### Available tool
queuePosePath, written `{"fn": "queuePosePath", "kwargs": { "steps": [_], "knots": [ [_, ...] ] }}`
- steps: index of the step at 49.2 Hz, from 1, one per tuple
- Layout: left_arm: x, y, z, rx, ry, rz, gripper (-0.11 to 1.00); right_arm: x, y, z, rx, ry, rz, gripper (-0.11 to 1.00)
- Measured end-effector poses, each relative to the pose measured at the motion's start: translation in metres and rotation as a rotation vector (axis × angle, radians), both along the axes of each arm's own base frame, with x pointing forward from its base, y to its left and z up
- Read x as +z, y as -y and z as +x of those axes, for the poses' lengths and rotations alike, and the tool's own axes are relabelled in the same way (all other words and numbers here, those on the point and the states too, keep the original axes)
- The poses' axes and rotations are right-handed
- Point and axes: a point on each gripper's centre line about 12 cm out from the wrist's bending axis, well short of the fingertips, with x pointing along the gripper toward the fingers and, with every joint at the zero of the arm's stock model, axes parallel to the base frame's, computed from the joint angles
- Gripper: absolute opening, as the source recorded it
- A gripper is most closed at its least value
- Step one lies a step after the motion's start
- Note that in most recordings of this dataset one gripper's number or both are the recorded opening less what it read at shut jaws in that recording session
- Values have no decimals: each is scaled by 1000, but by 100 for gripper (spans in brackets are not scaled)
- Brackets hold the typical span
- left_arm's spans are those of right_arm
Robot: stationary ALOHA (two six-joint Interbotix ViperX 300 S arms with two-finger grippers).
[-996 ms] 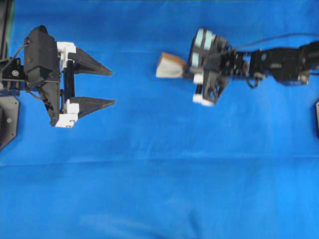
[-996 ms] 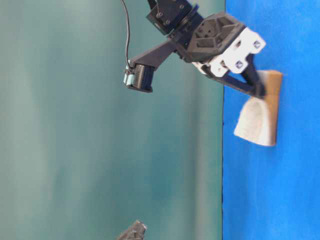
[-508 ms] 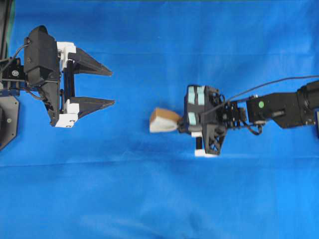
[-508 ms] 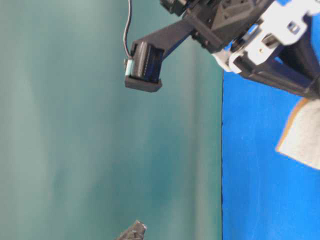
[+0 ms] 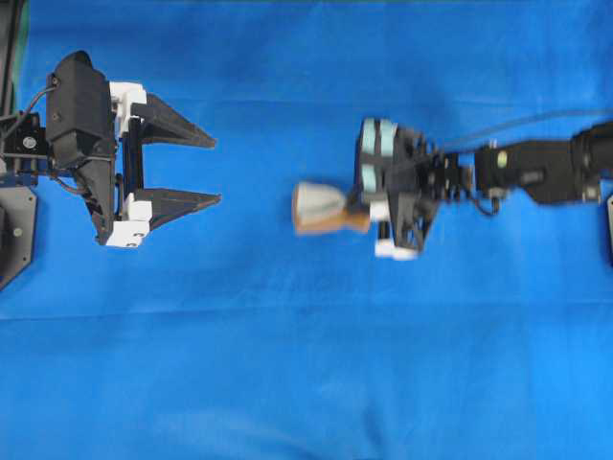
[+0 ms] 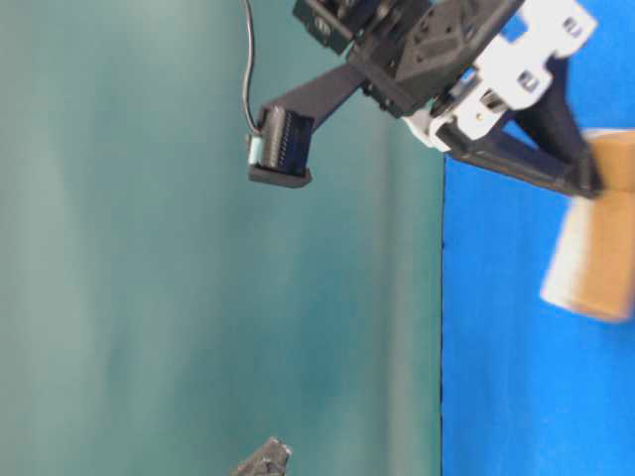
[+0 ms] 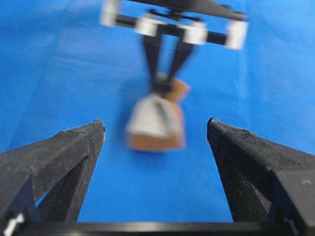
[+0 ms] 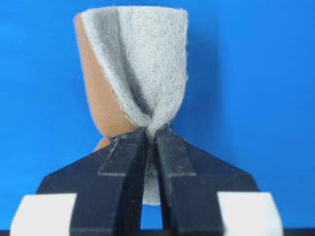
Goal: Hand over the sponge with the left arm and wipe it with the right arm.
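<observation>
No readable text anywhere.
Scanning the blue cloth [image 5: 306,364], the sponge [image 8: 140,73], both arms' housings and the white finger mounts: no letters, labels, brand marks or numerals can be read in any view.

Motion blurs the sponge [image 6: 595,238] at table level; the frame's right edge cuts it, pinched end hidden between fingers [image 8: 129,162].

A wrinkled bright blue cloth [image 5: 306,364] covers the whole work surface, with a faint crease running across it in the overhead view. In the table-level view, a plain dull teal-green wall [image 6: 149,297] stands directly beside the cloth's straight edge, filling that view's left side.
</observation>
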Motion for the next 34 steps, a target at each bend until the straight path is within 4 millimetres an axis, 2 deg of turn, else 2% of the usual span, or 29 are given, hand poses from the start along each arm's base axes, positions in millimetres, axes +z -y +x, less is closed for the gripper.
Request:
{"fn": "queuePosePath", "kwargs": {
  "steps": [11,17,26,34],
  "knots": [
    [0,2,0,-8,0,0,82,1,61,-13,-98,-12,-59,10],
    [0,3,0,-9,0,0,82,2,84,-20,-145,-12,-71,10],
    [0,3,0,-11,-2,1,82,2,84,-20,-149,-12,-69,10],
    [1,3,0,-11,2,0,82,1,63,-13,-111,-6,-51,10]
  ]
}}
